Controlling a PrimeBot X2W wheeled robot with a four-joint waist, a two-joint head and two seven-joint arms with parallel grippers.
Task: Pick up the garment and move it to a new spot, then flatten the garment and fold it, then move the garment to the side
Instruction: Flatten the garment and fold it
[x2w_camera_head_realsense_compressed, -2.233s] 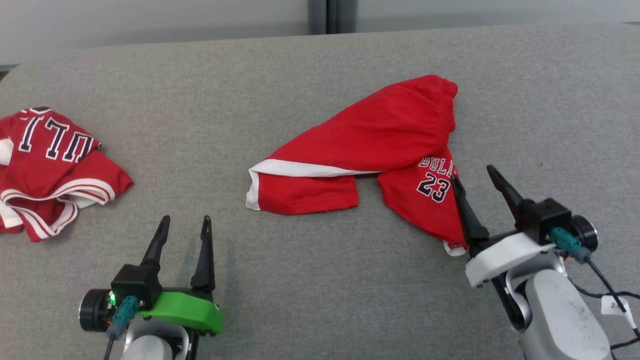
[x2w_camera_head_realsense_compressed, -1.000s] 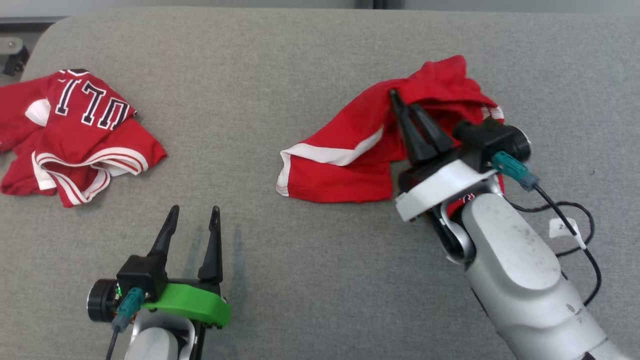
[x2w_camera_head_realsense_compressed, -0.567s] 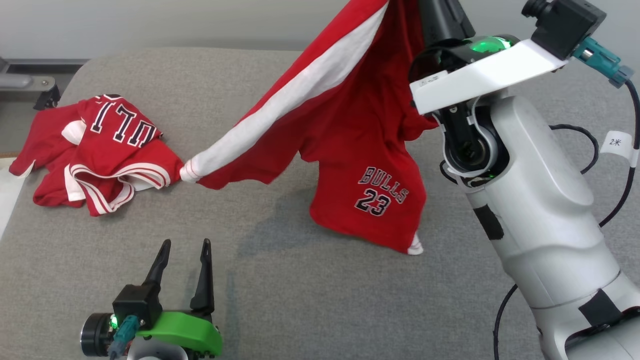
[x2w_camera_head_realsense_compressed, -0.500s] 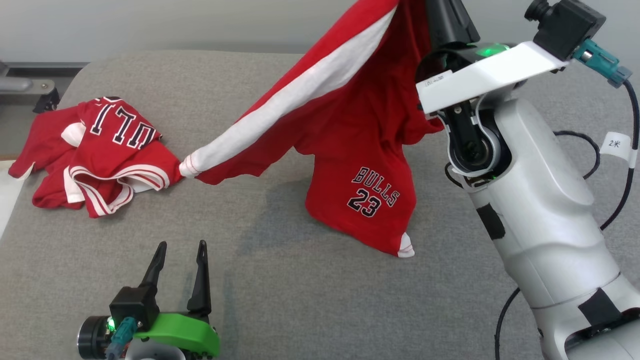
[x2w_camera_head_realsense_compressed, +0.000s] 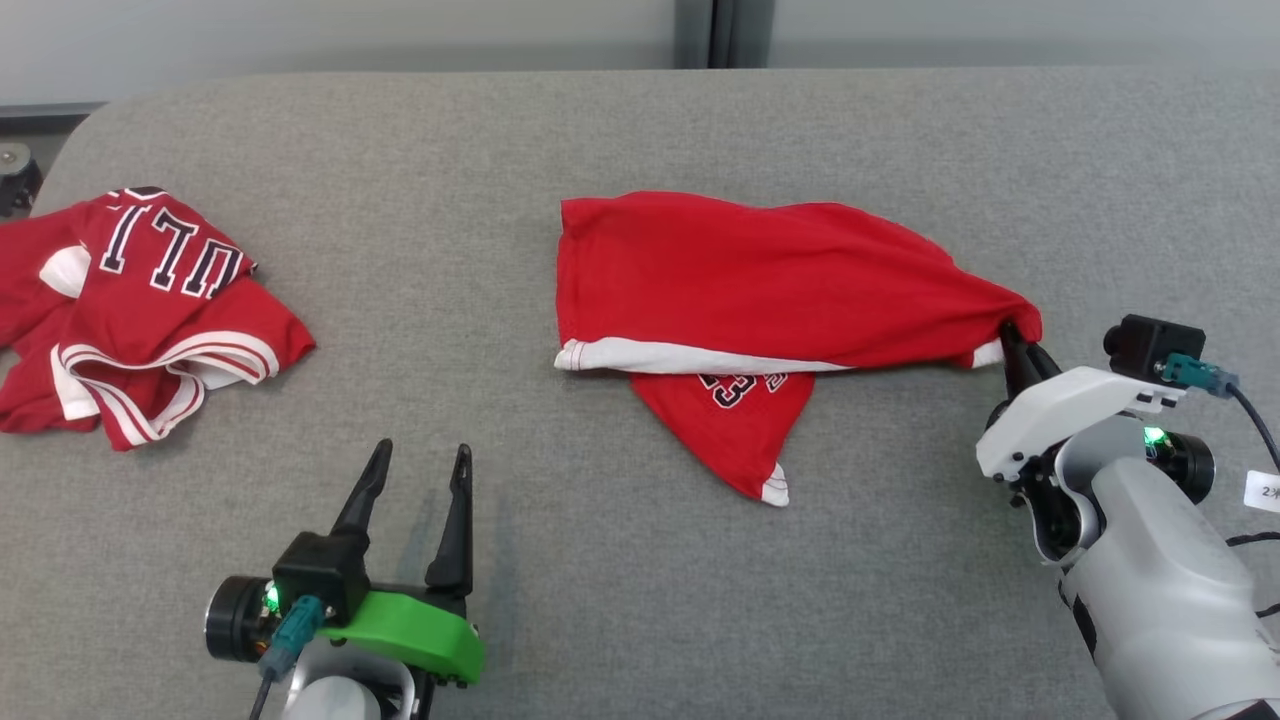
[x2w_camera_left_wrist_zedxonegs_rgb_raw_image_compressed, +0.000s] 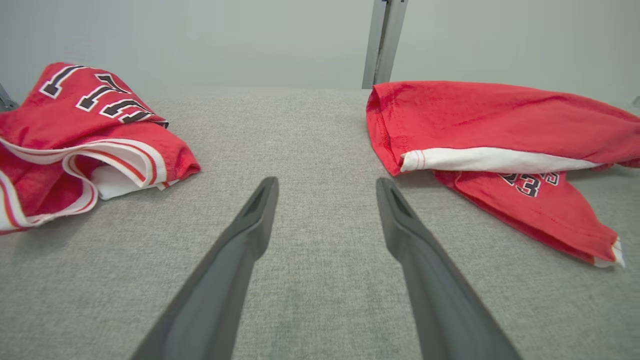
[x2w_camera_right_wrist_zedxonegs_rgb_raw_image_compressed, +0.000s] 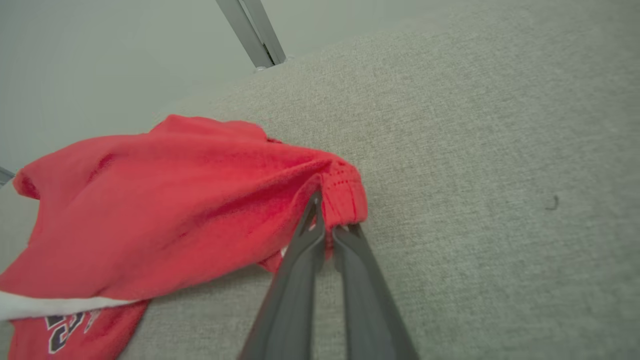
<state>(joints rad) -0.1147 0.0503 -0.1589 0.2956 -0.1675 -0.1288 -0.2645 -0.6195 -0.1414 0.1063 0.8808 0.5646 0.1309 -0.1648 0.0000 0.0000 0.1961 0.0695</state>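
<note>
One garment (x2w_camera_head_realsense_compressed: 760, 270) corner in right gripper (x2w_camera_head_realsense_compressed: 1012, 336).

Crumpled red jersey (x2w_camera_head_realsense_compressed: 150, 300), grey fabric surface (x2w_camera_head_realsense_compressed: 640, 580)

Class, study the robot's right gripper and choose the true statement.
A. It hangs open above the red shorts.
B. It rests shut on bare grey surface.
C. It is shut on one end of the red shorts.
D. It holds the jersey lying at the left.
C: the right gripper has its fingers closed on a bunched end of the red shorts.
</note>
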